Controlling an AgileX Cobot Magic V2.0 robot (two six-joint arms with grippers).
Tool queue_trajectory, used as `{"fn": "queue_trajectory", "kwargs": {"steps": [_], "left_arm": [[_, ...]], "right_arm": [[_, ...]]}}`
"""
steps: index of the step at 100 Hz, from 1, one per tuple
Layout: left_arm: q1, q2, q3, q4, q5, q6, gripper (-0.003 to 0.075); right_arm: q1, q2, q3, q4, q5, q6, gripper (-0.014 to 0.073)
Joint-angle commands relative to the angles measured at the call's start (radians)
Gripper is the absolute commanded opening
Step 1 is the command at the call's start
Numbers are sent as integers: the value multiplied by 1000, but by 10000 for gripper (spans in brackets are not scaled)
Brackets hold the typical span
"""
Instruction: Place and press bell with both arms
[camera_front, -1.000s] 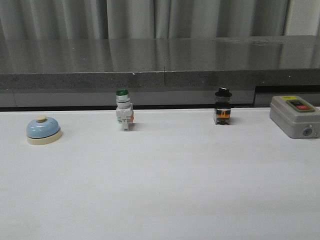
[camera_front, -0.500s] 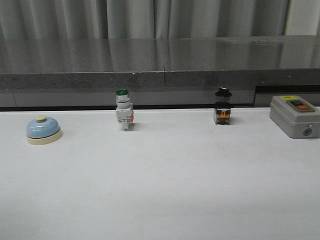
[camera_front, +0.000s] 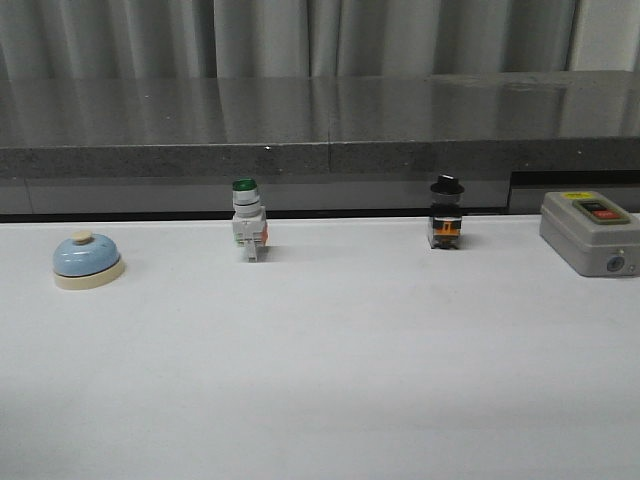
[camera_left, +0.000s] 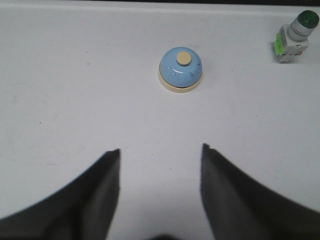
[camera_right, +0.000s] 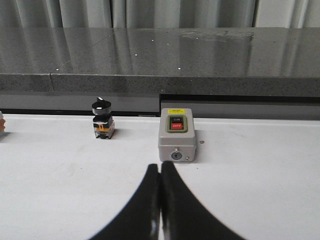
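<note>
Your bell sits upright on the white surface at the far left, its light-blue dome on the cream base and the cream button on top. Nothing touches it. In the left wrist view the bell lies ahead of your left hand, well apart from the fingertips, roughly in line with the gap between them. That hand is spread wide and holds nothing; only bare surface shows between the two dark fingers.

Your right hand is closed, fingers pressed together with just a thin seam between them, gripping nothing. It points toward the grey switch box, which stands just beyond the tips with its red and green buttons facing up.

Along the far edge of the surface, to the right of the bell, you have the green-capped push-button switch, then the black-knobbed switch, then the grey switch box at the far right. All three stand apart from one another and from the bell. Behind them runs a dark stone ledge with a grey curtain beyond it. Neither arm appears in the front view.
</note>
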Motion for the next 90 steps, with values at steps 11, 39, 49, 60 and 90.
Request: {"fn": "queue_trajectory", "kwargs": {"steps": [11,39,49,60,90], "left_arm": [[3,-8,-34,-4,-60,1,694],[3,13,-47,-11,-123,1,692],[0,62,-89,-32,-133,3,692],[-36,142,-154,-32,-129,8,692],[-102,426,-357,-4,-131,9,692]], "right_arm": [[-5,-19,-13,-13,-84,-3,-69],[-5,-19,-13,-13,-84,-3,-69],[-5,-19,-13,-13,-84,-3,-69],[-5,-19,-13,-13,-84,-3,-69],[-5,-19,-13,-13,-84,-3,-69]]}}
